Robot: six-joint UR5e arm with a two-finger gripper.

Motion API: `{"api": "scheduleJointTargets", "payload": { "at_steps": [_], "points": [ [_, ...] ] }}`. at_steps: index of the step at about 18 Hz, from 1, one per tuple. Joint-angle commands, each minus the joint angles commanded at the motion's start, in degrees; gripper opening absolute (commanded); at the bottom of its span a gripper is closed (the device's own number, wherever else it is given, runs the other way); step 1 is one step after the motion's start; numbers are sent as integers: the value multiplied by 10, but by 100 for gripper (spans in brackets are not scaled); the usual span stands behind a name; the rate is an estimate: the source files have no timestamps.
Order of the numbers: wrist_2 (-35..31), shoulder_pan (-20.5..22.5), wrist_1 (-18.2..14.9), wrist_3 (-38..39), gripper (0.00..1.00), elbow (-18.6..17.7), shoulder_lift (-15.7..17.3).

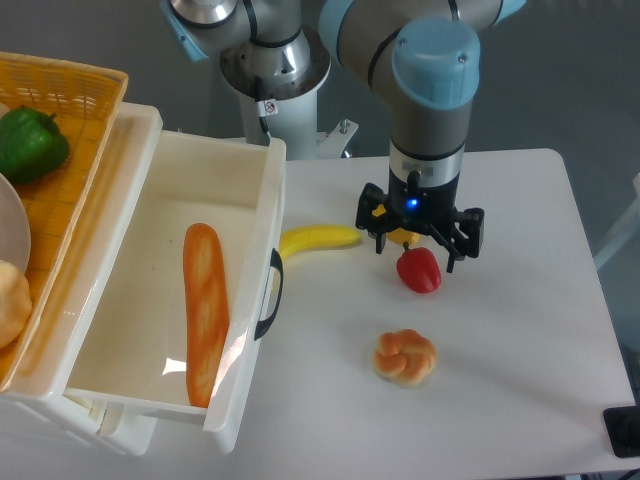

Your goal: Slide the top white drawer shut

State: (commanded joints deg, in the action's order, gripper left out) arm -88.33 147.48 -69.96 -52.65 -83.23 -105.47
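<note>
The table (pixel 520 330) is white and smooth, with a grey wall behind it. The top white drawer (pixel 150 300) sticks far out at the left, and a long loaf of bread (pixel 205 312) lies inside it. An orange basket (pixel 70 110) sits on top with a green pepper (pixel 30 143). The gripper (pixel 420 243) hangs over a red pepper (pixel 419 269). Its fingers are spread apart and hold nothing. A banana (pixel 318 239) and a bun (pixel 405 356) lie on the table.

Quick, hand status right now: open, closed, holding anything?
Hand: above the red pepper; the fingers are open and hold nothing. Top drawer is open.
</note>
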Motion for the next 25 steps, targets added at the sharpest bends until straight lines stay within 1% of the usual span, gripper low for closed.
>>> {"api": "scheduleJointTargets", "payload": {
  "at_steps": [5, 11, 17, 18, 19, 20, 21, 24, 25],
  "points": [
    [-6, 4, 0, -1, 100, 2, 1],
    [-26, 3, 3, 7, 100, -10, -2],
    [-29, 1, 7, 63, 100, -11, -5],
    [-41, -1, 10, 84, 100, -11, -10],
    [-74, -3, 11, 101, 100, -12, -14],
    [-111, -10, 11, 110, 100, -17, -18],
    [-133, -25, 17, 113, 100, -16, -21],
    [-139, -33, 25, 154, 100, -11, -32],
    [-139, -34, 25, 155, 100, -11, -36]
  ]
}}
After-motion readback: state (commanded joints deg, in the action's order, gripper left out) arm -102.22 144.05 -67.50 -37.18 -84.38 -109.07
